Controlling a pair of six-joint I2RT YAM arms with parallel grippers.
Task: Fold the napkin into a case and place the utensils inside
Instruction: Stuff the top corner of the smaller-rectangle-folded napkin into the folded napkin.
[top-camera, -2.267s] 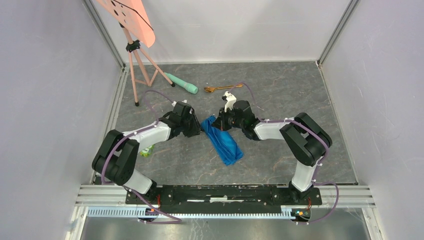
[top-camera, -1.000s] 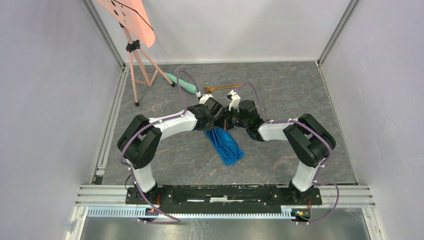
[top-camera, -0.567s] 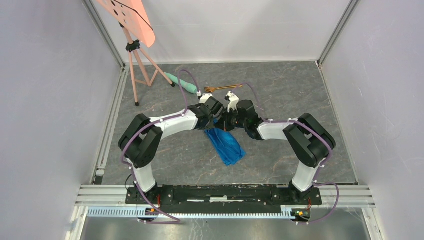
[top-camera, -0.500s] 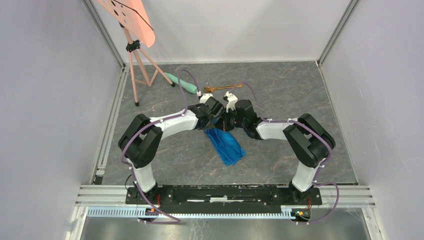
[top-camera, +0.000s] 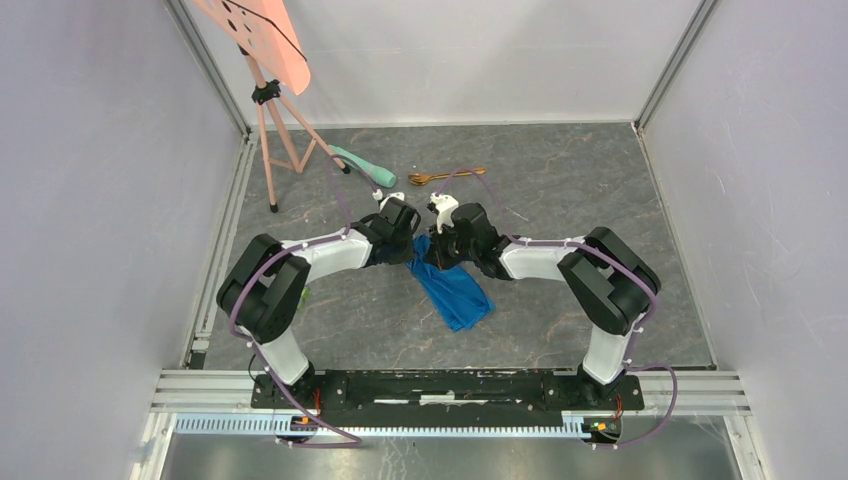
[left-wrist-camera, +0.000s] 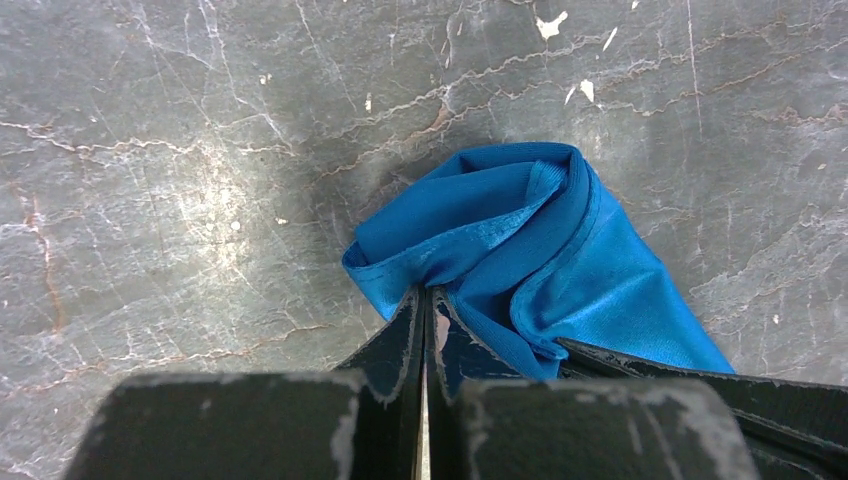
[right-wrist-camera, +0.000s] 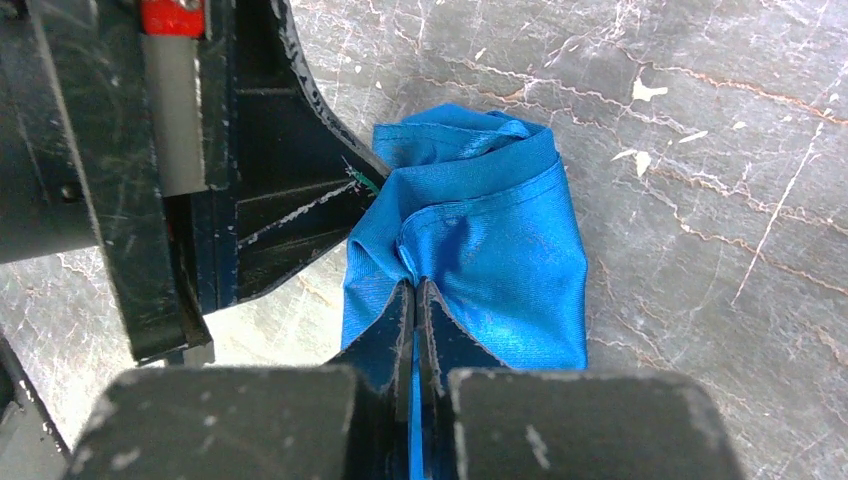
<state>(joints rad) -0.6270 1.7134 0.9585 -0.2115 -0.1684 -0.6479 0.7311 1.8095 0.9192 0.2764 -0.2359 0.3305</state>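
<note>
Grey marbled table (top-camera: 600, 200) fills the floor between pale walls. At far left is a pink stand (top-camera: 275, 140), with a mint-green cylinder (top-camera: 362, 166) just beside its foot. Left gripper (left-wrist-camera: 424, 300): fingers pressed together, pinching the napkin (top-camera: 455, 290) at its far-end hem. Napkin: a long folded strip at table centre, far end bunched between both grippers, near end flat. Utensils (top-camera: 445, 176) lie beyond it, apart from the cloth. Right gripper (right-wrist-camera: 414, 290): fingers pressed together, pinching the same bunched end.
</note>
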